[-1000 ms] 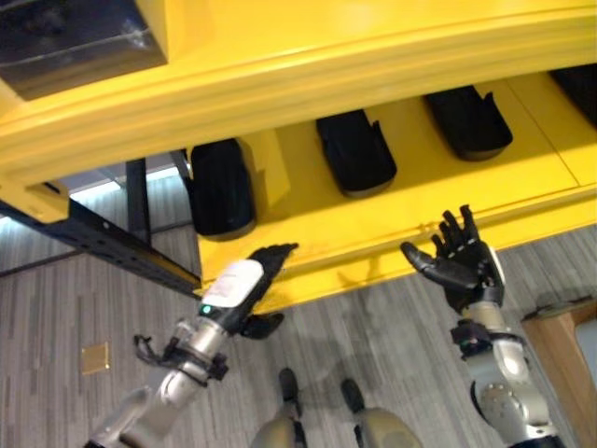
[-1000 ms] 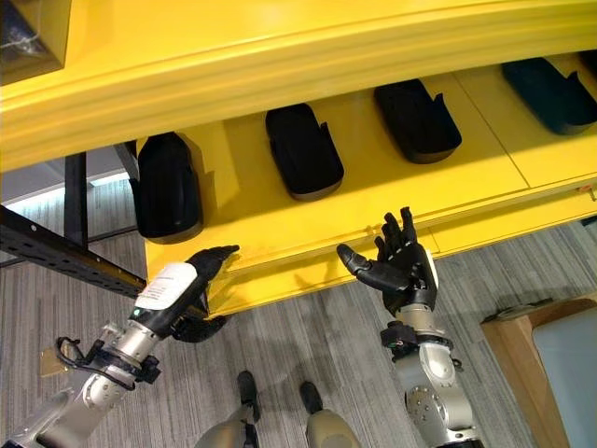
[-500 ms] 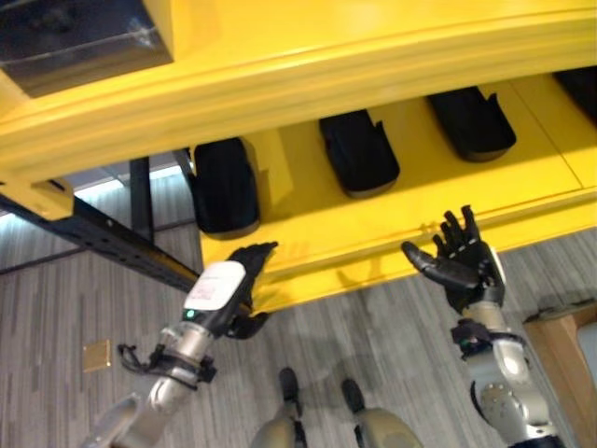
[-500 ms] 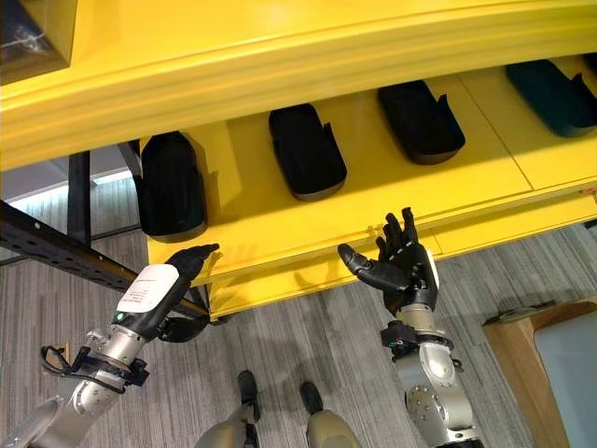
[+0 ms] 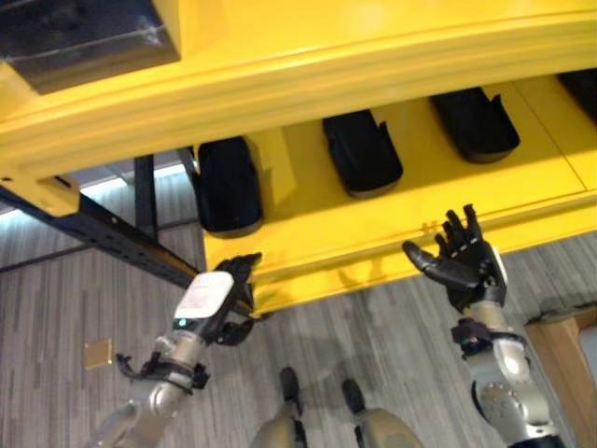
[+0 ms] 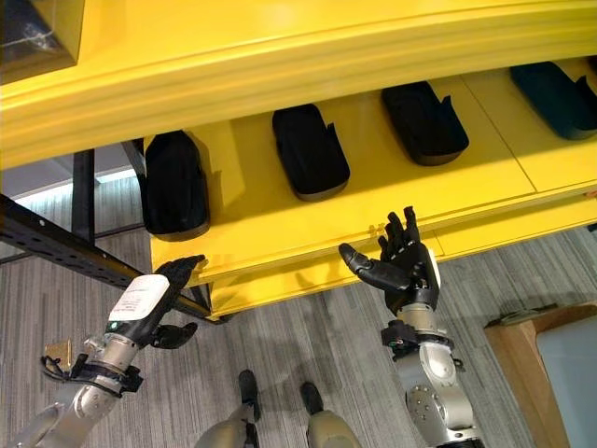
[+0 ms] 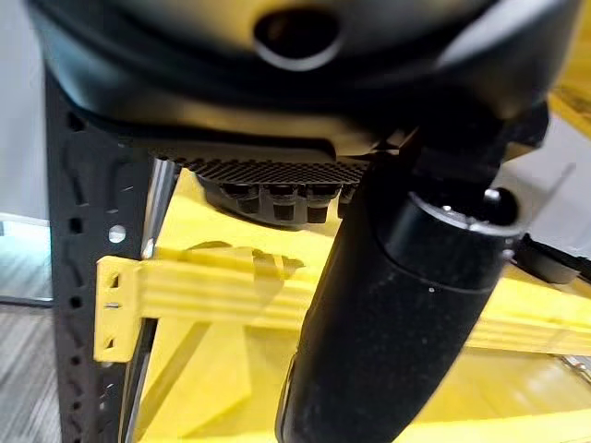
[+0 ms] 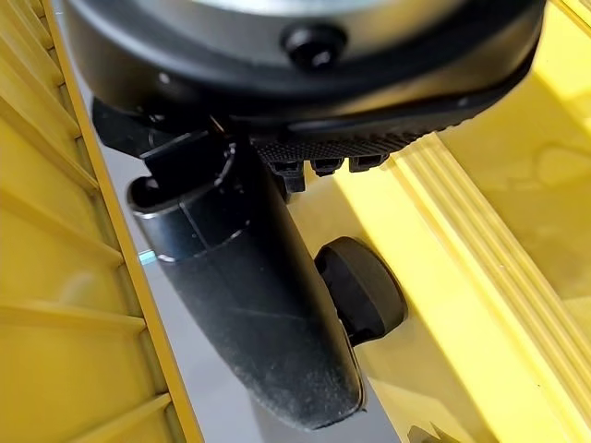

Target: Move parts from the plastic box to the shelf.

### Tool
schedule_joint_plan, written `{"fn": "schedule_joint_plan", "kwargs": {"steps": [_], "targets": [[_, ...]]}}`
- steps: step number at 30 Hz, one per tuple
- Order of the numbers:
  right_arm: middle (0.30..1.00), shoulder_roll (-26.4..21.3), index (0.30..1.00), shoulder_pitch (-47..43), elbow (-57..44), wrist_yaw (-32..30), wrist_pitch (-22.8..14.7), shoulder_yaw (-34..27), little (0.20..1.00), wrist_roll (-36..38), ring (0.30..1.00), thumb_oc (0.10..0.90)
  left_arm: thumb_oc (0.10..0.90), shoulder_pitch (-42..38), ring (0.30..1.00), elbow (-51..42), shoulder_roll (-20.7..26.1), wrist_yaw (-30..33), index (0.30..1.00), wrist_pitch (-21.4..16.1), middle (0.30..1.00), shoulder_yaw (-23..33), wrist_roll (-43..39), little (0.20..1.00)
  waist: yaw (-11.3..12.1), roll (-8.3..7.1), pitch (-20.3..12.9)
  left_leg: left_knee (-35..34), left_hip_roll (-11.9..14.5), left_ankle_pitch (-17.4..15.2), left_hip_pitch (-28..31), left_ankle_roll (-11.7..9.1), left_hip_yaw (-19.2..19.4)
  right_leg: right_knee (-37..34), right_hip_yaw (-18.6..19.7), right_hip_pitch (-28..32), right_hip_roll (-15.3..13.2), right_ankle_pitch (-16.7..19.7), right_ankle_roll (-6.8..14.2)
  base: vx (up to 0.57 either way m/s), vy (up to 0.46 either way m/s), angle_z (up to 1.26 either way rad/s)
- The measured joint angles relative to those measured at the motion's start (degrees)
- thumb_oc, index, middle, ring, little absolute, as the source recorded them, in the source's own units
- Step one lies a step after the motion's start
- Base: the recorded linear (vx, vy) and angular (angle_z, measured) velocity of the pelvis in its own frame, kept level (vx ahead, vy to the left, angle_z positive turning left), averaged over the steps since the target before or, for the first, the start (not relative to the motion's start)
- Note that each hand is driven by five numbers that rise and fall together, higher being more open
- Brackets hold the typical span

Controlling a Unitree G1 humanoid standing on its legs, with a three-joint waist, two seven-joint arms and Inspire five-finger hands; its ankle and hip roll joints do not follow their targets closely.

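Grey wood-grain floor [image 6: 308, 336] lies open beneath a glossy yellow shelf [image 6: 280, 233], whose ribbed front lip runs slantwise across the scene. Three black moulded parts, a dark teal one and the edge of a fifth are counted in the right eye view, smooth and shoe-shaped, spaced apart in a row on the shelf surface: one at the left end [image 6: 174, 185], a second [image 6: 310, 151], a third [image 6: 424, 122], and a fourth [image 6: 556, 93] and fifth cut by the frame edge. A black perforated steel rail [image 6: 65, 247] is seen passing under the shelf's left end. The left hand [image 5: 224, 297] is held just below the shelf's left front corner, fingers spread open, nothing gripped. The right hand [image 6: 399, 265] is raised before the lip, fingers spread straight, palm empty. A wooden-edged unit [image 6: 546, 359] stands at lower right, well apart.
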Motion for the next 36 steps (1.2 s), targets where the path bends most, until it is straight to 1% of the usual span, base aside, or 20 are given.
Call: {"fn": "schedule_joint_plan", "kwargs": {"steps": [5, 10, 13, 14, 16, 23, 26, 36], "targets": [[1.0, 0.0, 1.0, 0.0, 0.0, 0.0, 0.0, 0.0, 1.0, 0.0, 1.0, 0.9, 0.9, -0.52, 1.0, 0.11, -1.6, 0.04, 1.0, 1.01, 1.0, -0.03, 0.03, 1.0, -0.08, 0.0, 0.0, 0.0, 0.02, 0.01, -0.01, -0.01, 0.06, 0.12, 0.07, -0.11, 0.03, 0.0, 0.0, 0.0, 0.0, 0.0], [1.0, 0.0, 1.0, -0.01, 0.0, 0.0, 0.0, 0.0, 1.0, 0.0, 1.0, 0.9, 0.9, -0.69, 1.0, 0.62, -1.63, 0.05, 1.0, 1.16, 1.0, -0.07, 0.15, 1.0, -0.05, -0.01, 0.0, 0.0, 0.21, 0.01, 0.0, -0.01, 0.43, 0.24, 0.27, -0.27, 0.18, 0.0, 0.0, 0.0, 0.001, -0.01], [1.0, 0.0, 1.0, -0.1, 0.0, -0.01, 0.0, 0.0, 1.0, 0.0, 1.0, 0.9, 0.9, -0.91, 1.0, 2.67, -1.83, 0.09, 1.0, 1.3, 1.0, -0.08, 0.63, 1.0, -0.14, -0.01, 0.0, 0.0, 0.37, 0.0, 0.0, -0.01, 0.98, 0.42, 0.87, -0.48, 0.35, 0.01, 0.0, 0.01, 0.0, -0.1], [1.0, 0.0, 1.0, -0.06, 0.0, -0.05, 0.0, 0.0, 1.0, 0.01, 1.0, 0.9, 0.9, -1.31, 1.0, 4.2, -2.97, 0.09, 1.0, 2.23, 1.0, -0.09, 1.72, 1.0, -0.26, -0.01, 0.0, 0.0, 0.42, 0.0, -0.01, -0.01, 1.11, 0.56, 1.1, -0.73, 0.42, 0.01, 0.0, 0.0, -0.001, -0.08], [1.0, 0.0, 1.0, -0.09, 0.0, -0.05, 0.0, 0.0, 1.0, 0.01, 1.0, 0.9, 0.9, -1.59, 1.0, 5.09, -3.89, 0.09, 1.0, 2.47, 1.0, -0.1, 1.9, 1.0, -0.34, -0.01, 0.0, 0.0, 0.47, 0.0, -0.06, -0.01, 1.2, 0.71, 1.21, -0.92, 0.49, 0.01, 0.0, 0.0, -0.001, -0.05], [1.0, 0.0, 1.0, -0.09, 0.0, -0.09, 0.0, 0.01, 1.0, 0.01, 1.0, 0.9, 0.9, -2.08, 1.0, 5.37, -3.91, 0.14, 1.0, 2.69, 1.0, -0.42, 2.37, 1.0, -0.36, -0.01, -0.01, 0.0, 0.6, 0.09, -0.55, -0.11, 1.32, 1.24, 1.37, -1.82, 0.65, -0.05, -0.05, 0.0, -0.001, 0.0], [1.0, 0.0, 1.0, -0.09, 0.0, -0.11, 0.0, 0.0, 1.0, 0.02, 1.0, 0.9, 0.9, -2.88, 1.0, 5.93, -3.91, 0.14, 1.0, 3.42, 1.0, -0.62, 2.4, 1.0, -0.38, -0.01, -0.01, 0.0, 0.59, 0.09, -0.62, -0.11, 1.4, 1.67, 1.42, -2.12, 0.68, -0.23, -0.12, 0.0, 0.0, 0.0], [1.0, 0.0, 1.0, -0.11, 0.0, -0.62, 0.01, 0.01, 1.0, 0.01, 1.0, 0.9, 0.9, -5.09, 1.0, 7.87, -4.18, 0.47, 1.0, 4.75, 1.0, -0.83, 2.97, 1.0, -1.42, -0.02, 0.0, 0.0, 0.63, 0.08, -0.83, -0.11, 1.52, 1.96, 1.51, -2.53, 0.72, -0.34, -0.08, 0.0, 0.0, 0.0]]}}
